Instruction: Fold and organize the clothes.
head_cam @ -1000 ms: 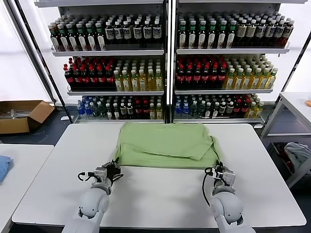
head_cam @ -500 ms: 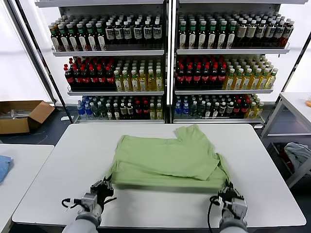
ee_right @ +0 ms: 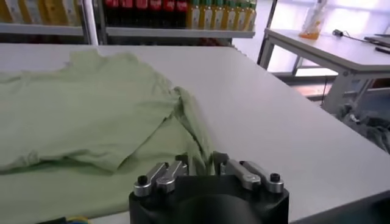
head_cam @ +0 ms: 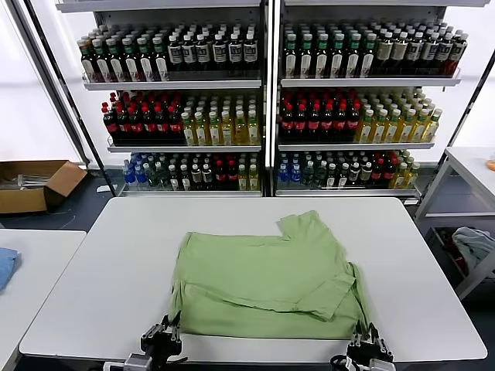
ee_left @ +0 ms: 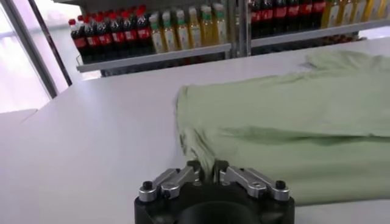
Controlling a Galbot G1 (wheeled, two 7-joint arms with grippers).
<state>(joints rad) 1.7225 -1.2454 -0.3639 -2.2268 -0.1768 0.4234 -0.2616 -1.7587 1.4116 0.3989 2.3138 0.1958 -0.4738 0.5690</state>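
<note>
The clothes, a light green polo shirt, lie folded and flat on the white table, plain side up, one sleeve lying across the top. My left gripper is at the shirt's near left corner, by the table's front edge. In the left wrist view the gripper has its jaws slightly parted, with the shirt's hem between them. My right gripper is at the near right corner. In the right wrist view that gripper stands open wider, a ridge of shirt lying loosely between the fingers.
Shelves of bottles stand behind the table. A cardboard box sits on the floor at the left, a blue cloth on the left side table, and a grey-blue heap under the right side table.
Both grippers drew back to the table's front edge, dragging the shirt toward me and laying it flat. Both jaws, shut on the hem before, have parted, the right more.
</note>
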